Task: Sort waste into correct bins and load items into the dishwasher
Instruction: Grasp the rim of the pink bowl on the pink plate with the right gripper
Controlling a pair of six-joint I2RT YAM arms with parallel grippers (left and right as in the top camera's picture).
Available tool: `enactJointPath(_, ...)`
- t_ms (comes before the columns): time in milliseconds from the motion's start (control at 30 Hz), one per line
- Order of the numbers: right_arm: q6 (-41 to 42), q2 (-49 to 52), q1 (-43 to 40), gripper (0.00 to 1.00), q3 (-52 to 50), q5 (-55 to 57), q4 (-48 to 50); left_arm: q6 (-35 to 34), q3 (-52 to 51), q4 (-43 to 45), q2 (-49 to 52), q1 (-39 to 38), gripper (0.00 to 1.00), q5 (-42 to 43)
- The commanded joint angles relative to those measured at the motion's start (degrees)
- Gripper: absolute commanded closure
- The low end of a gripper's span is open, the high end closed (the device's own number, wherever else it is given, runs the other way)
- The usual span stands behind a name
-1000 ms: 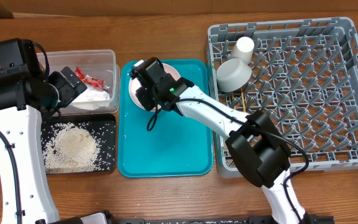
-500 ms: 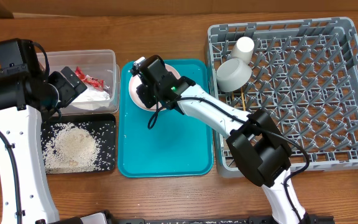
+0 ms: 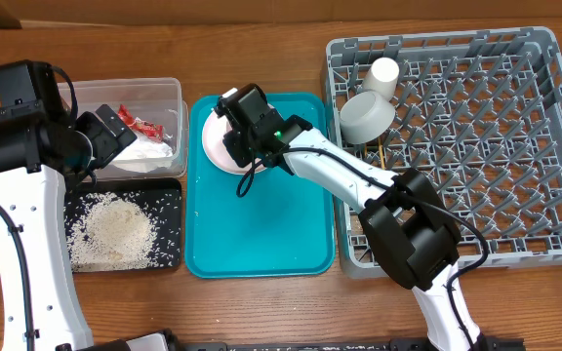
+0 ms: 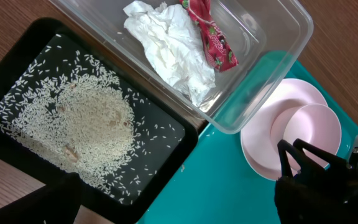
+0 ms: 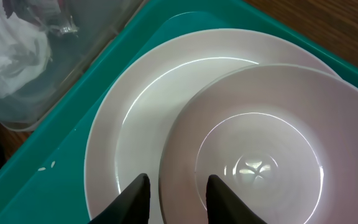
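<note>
A white bowl (image 5: 260, 155) sits off-centre over the pale pink plate (image 5: 129, 118) on the teal tray (image 3: 261, 224). My right gripper (image 5: 174, 193) is part open over the bowl's near rim, one finger outside and one inside. My left gripper (image 4: 181, 208) is open and holds nothing, hovering over the clear tub (image 3: 169, 93) and the black tray (image 3: 171, 195). A crumpled napkin (image 4: 173, 50) and a red wrapper (image 4: 213, 37) lie in the tub. Rice (image 4: 86, 124) covers the black tray. A white cup (image 3: 383, 76) and a grey-green bowl (image 3: 366, 117) stand in the grey dish rack (image 3: 437, 41).
The rack fills the right side of the table, with thin wooden sticks (image 3: 383, 158) showing just below the grey-green bowl. The teal tray lies between the bins and the rack, its near half bare. My right arm stretches across it from the front right.
My right gripper has shifted a little to the right over the plate, uncovering more of the plate's left edge. The left arm has not moved.
</note>
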Motion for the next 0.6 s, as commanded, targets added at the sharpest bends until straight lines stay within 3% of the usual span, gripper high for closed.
enactJointPath(0,0.1,0.1,0.0,0.69,-0.6,0.4,0.2,-0.2,-0.1,0.1,0.3,0.1,0.00,0.2)
enactJointPath(567,0.0,0.1,0.1,0.76,-0.7,0.4,-4.0,-0.2,-0.1,0.1,0.3,0.1,0.00,0.2)
